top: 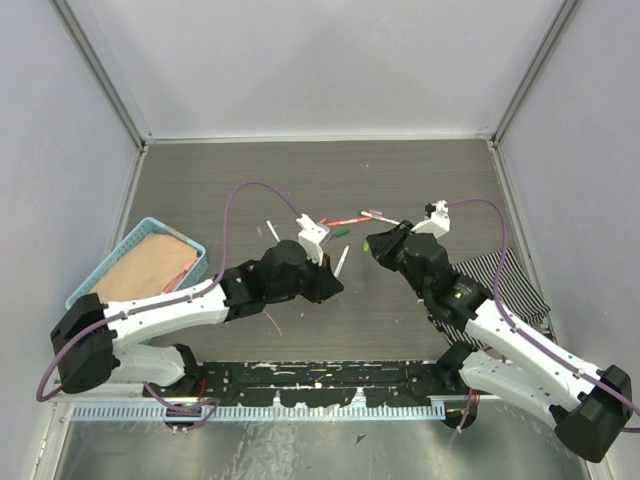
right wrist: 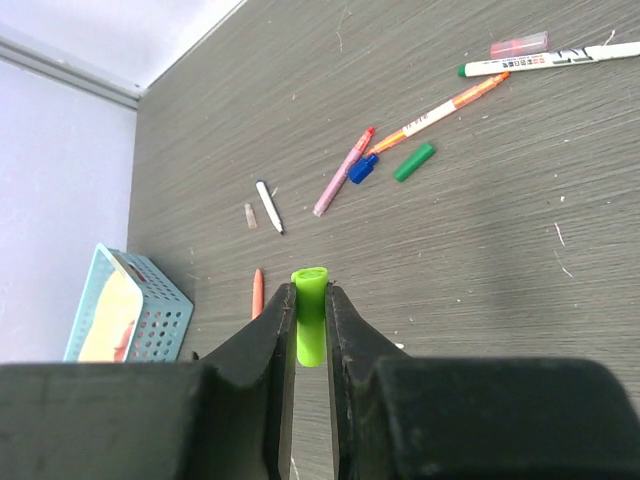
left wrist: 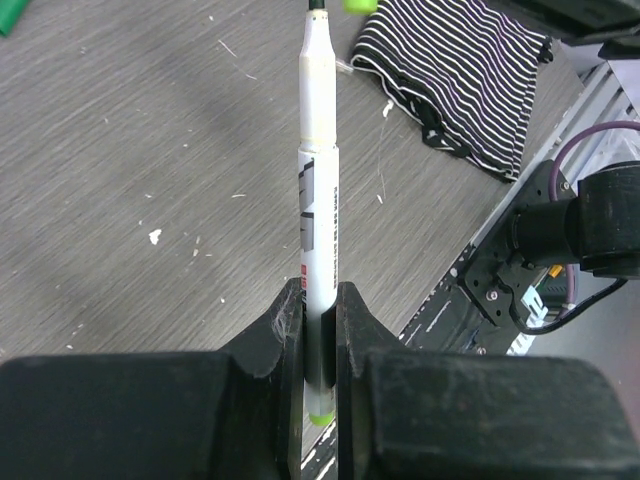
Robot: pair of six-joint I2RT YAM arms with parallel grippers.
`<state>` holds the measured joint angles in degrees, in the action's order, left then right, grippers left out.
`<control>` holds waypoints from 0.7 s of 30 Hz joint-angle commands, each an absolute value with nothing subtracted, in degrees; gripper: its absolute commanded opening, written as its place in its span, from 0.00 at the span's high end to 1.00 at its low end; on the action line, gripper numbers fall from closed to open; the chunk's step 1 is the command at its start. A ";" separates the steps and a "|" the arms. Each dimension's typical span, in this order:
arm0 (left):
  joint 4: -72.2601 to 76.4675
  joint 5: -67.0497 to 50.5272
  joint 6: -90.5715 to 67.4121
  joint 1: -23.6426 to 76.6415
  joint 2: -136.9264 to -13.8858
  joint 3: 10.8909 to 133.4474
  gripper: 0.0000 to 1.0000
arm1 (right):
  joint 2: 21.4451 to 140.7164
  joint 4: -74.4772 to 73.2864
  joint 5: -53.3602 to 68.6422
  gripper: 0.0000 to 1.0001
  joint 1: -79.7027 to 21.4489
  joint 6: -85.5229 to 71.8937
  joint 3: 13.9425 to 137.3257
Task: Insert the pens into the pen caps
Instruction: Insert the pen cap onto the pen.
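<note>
Pen cap (right wrist: 311,318) in right claw (right wrist: 310,292), close-up

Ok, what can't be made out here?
Left wrist: the white pen runs off the top edge; its lower barrel hidden inside the left gripper.
Right wrist: lower end of the green cap hidden inside the right gripper.
Top external: loose pens too small to sort.

Robot lab booth — white panel walls (top: 320,60), grey table (top: 250,175).
</note>
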<state>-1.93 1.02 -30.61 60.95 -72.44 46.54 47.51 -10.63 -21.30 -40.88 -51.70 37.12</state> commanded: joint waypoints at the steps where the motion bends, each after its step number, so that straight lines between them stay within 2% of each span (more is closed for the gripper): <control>1: 1.21 -0.06 -31.38 62.05 -74.62 47.17 1.00 | 47.35 -6.63 -23.97 0.98 -40.76 -53.78 39.86; 21: 2.65 -0.32 -31.82 63.46 -77.88 47.82 1.00 | 49.00 -3.06 -19.86 0.98 -40.71 -53.34 39.55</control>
